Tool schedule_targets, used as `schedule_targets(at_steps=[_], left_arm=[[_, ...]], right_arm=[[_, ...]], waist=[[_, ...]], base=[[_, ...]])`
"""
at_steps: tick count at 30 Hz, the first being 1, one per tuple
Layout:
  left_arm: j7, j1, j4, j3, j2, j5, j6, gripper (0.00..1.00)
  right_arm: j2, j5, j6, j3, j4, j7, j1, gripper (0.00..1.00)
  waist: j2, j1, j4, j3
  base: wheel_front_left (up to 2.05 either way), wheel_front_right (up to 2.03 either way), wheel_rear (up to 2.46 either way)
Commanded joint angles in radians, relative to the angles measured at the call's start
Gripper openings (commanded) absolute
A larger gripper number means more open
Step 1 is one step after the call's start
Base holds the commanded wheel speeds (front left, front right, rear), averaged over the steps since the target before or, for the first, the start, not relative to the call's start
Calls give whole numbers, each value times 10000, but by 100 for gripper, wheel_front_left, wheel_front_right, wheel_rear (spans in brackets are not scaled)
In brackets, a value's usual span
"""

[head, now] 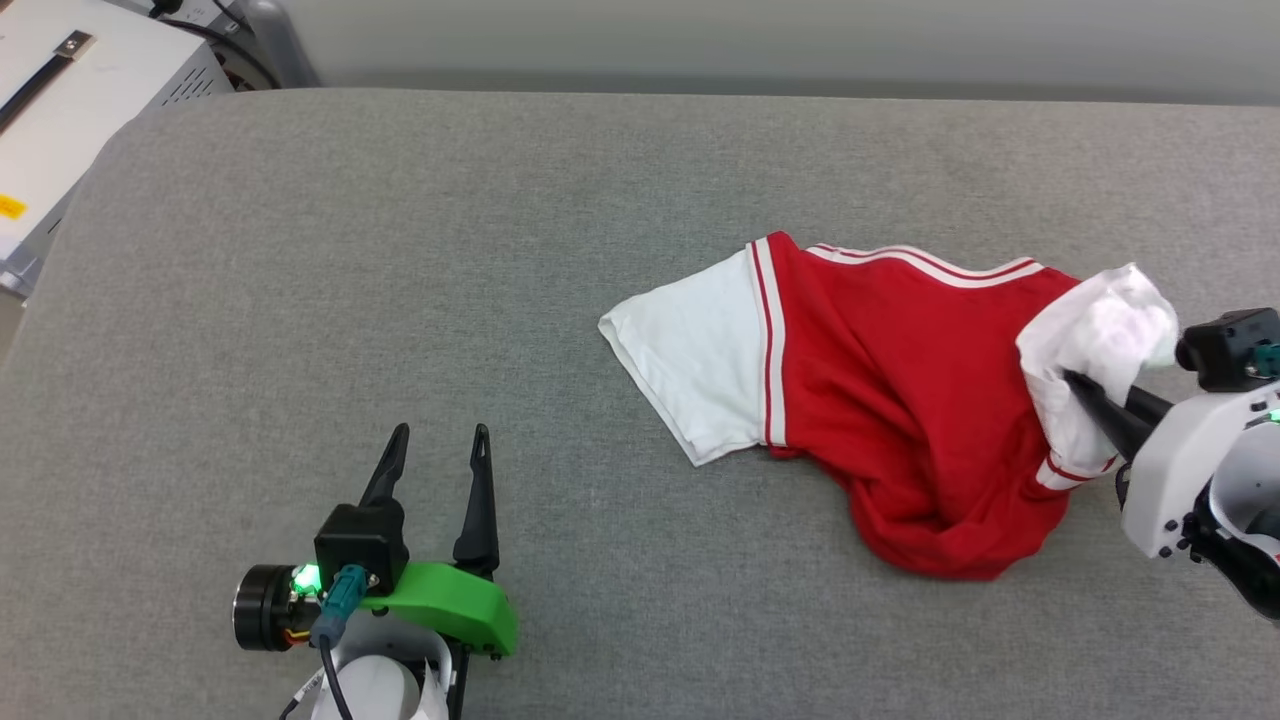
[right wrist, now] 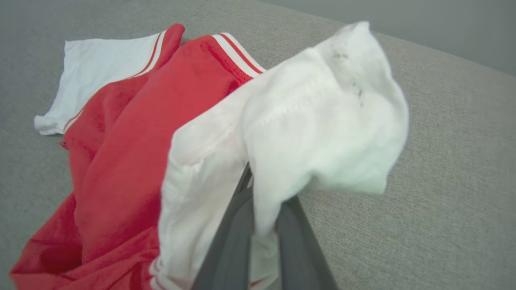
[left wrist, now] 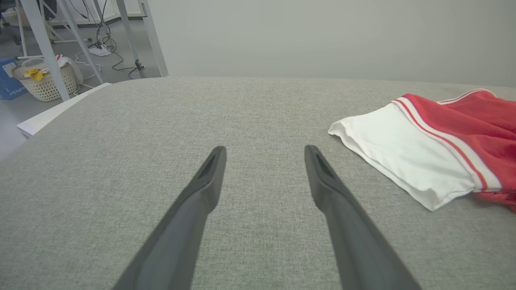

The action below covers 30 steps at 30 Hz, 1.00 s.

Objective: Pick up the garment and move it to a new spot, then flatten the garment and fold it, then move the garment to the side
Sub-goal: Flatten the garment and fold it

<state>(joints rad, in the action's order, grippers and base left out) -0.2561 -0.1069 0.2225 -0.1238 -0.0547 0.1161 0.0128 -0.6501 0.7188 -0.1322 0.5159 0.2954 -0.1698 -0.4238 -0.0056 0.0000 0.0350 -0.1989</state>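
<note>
The red garment (head: 890, 400) lies bunched on the grey surface at the right, one white sleeve (head: 690, 350) spread flat toward the left. Its other white sleeve (right wrist: 306, 133) is lifted and draped over my right gripper (head: 1085, 392), which is shut on that sleeve, fingertips buried in the cloth. The print side is hidden. My left gripper (head: 440, 440) hovers open over bare surface at the lower left, well apart from the garment (left wrist: 463, 133), nothing between its fingers (left wrist: 209, 177).
The grey padded surface (head: 400, 250) stretches wide to the left and back. A white cabinet (head: 60, 110) stands off its far left corner. A laundry basket (left wrist: 44, 80) and metal frame legs (left wrist: 44, 48) sit on the floor beyond the edge.
</note>
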Motion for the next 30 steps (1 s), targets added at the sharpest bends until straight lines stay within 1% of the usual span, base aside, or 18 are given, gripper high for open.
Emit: schedule_targets(at_steps=[1,6,10,12,15,19,20,21,22,25,27,30], left_arm=[[-57,85,-16,27,44,86,18,100],[-57,83,-22,63,45,121,14,100],[-57,110,19,63,45,172,19,100],[-57,134,38,60,45,185,28,100],[-57,160,71,71,45,200,46,100],[-57,186,105,72,45,227,66,100],[-57,208,118,88,45,230,69,100],[-57,233,127,102,45,229,69,100],[-57,265,140,119,45,224,68,100],[-57,344,136,169,45,205,74,100],[-57,383,95,202,45,177,83,100],[-57,444,-10,297,45,86,69,100]], right_arm=[[39,513,15,-359,-48,197,282,0],[34,732,15,-1501,454,484,829,0],[85,546,15,-2362,1491,608,1214,0],[185,341,15,-2627,2064,624,1365,0],[536,268,15,-2912,2873,496,1540,0],[809,5,15,-3254,3730,794,1579,0],[899,-54,15,-3372,3882,983,1548,20],[958,-125,15,-3462,3958,1162,1522,48],[1022,-256,15,-3631,4018,1486,1488,100],[1188,-647,15,-4002,3965,2240,1472,100],[1265,-1117,15,-4297,3806,2811,1497,100],[1550,-1970,15,-4896,3314,3556,1534,100]], waist=[[56,0,-235,168],[56,0,-271,97],[56,0,-192,70],[56,0,-136,69],[56,0,-70,87],[56,0,-7,168],[56,0,-14,225],[56,0,-21,267],[56,0,-28,327],[56,0,-70,481],[56,0,-109,579],[56,0,-216,701]], base=[[0,0,0],[0,0,0],[0,0,0],[0,0,0],[0,0,0],[0,0,0],[0,0,0],[0,0,0],[0,0,0],[0,0,0],[0,0,0],[0,0,0]])
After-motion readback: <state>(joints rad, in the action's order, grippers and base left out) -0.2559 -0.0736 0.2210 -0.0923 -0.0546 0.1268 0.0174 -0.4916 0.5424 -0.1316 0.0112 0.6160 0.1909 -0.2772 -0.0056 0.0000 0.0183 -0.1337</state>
